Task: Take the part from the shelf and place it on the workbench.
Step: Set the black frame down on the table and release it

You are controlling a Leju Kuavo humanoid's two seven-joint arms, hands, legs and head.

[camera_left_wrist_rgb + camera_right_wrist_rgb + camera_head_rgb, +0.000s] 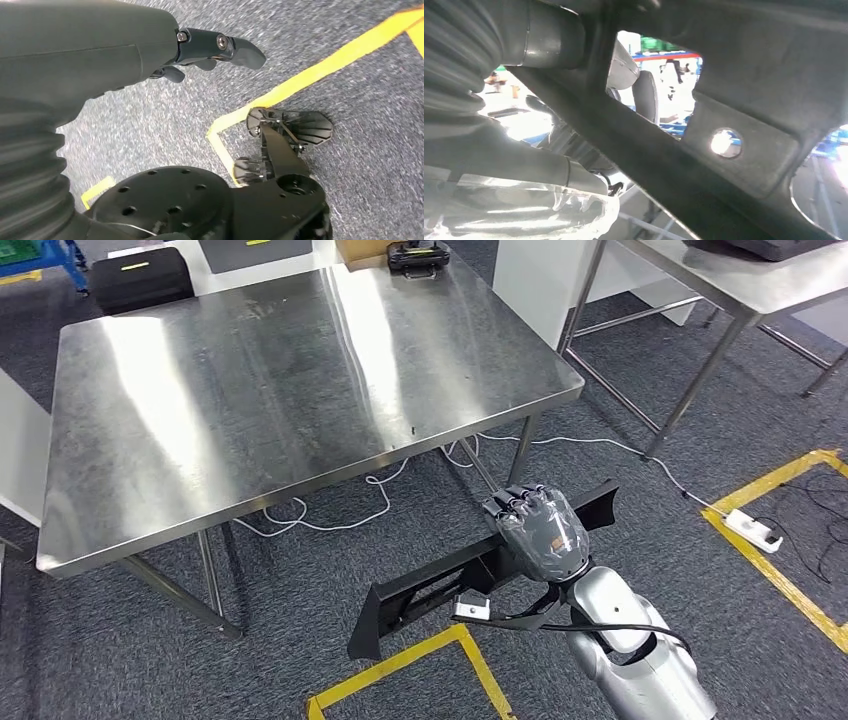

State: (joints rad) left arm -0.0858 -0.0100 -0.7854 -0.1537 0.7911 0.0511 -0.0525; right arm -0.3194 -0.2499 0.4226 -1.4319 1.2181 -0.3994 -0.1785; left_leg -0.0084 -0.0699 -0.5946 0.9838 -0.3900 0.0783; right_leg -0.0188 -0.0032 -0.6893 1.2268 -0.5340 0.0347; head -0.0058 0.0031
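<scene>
My right hand (538, 530) grips a long black plastic part (430, 585) near its middle and holds it level above the carpet, just in front of the steel workbench (200, 410). The part runs from lower left to upper right, its far end (596, 502) near the bench's front right leg. Close up in the right wrist view, the dark part (734, 145) with its cut-outs crosses in front of my right hand (484, 150). My left hand (100, 55) hangs over the carpet, and its fingers (225, 47) hold nothing.
A white cable (330, 510) lies on the carpet under the bench. Yellow floor tape (420, 660) marks the floor near me, and a white power strip (755, 528) lies at the right. A black case (140, 278) stands beyond the bench, and a second steel table (720, 280) to the right of it.
</scene>
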